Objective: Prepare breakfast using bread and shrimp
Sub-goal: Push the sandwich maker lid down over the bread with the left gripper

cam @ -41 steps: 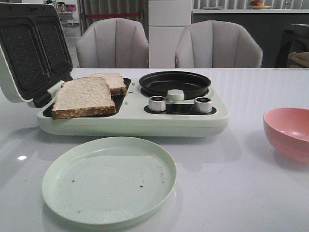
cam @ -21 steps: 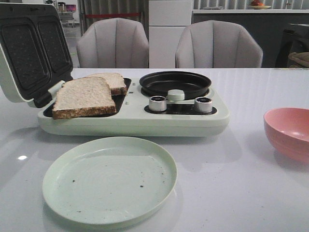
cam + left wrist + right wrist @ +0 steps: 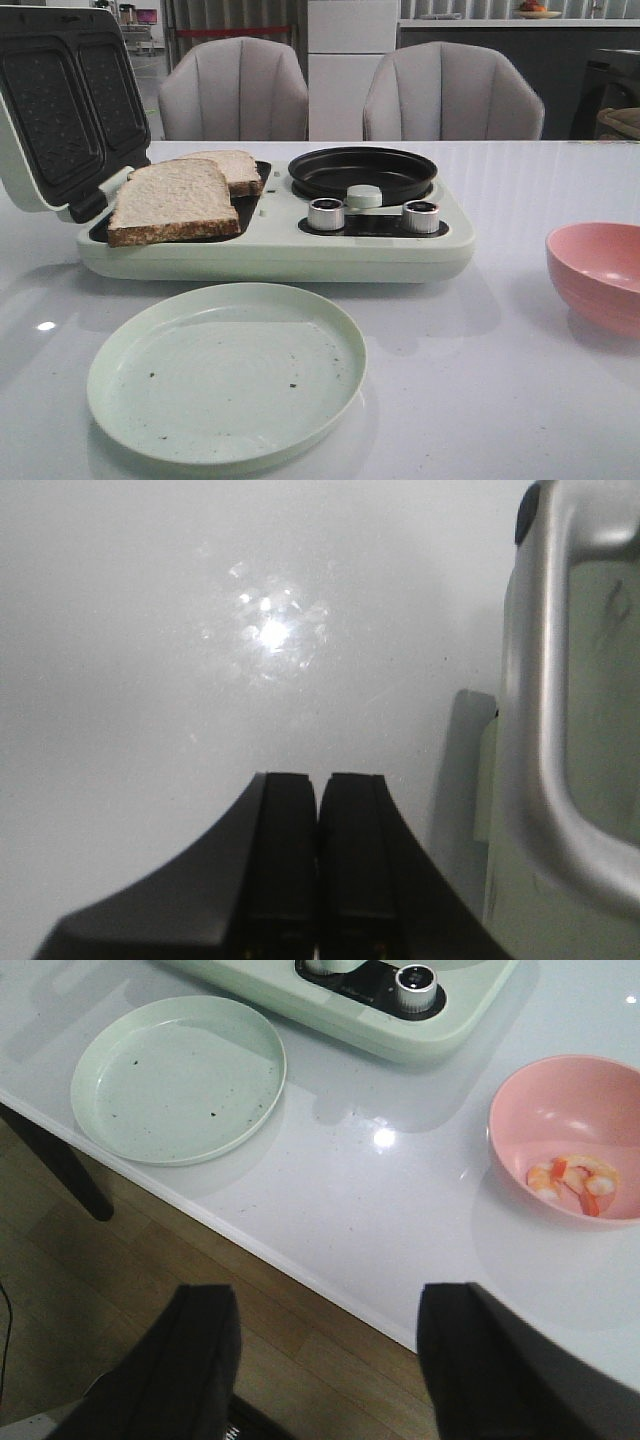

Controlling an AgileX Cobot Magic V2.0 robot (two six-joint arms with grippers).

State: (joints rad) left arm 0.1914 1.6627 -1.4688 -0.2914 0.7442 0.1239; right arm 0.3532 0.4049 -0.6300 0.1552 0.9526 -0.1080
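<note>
Two slices of bread (image 3: 172,200) lie on the open sandwich maker's left plate, the second slice (image 3: 233,169) behind the first. The shrimp (image 3: 575,1179) lies inside the pink bowl (image 3: 560,1110); in the front view the bowl (image 3: 598,272) stands at the right and hides it. Neither gripper shows in the front view. My left gripper (image 3: 318,810) is shut and empty over bare table beside the appliance's lid (image 3: 560,710). My right gripper (image 3: 328,1345) is open and empty, held off the table's near edge over the floor.
A pale green breakfast maker (image 3: 280,245) has its lid (image 3: 65,110) raised at the left, a round black pan (image 3: 362,172) and two silver knobs (image 3: 325,214). An empty pale green plate (image 3: 226,372) lies in front. Two grey chairs (image 3: 235,90) stand behind the table.
</note>
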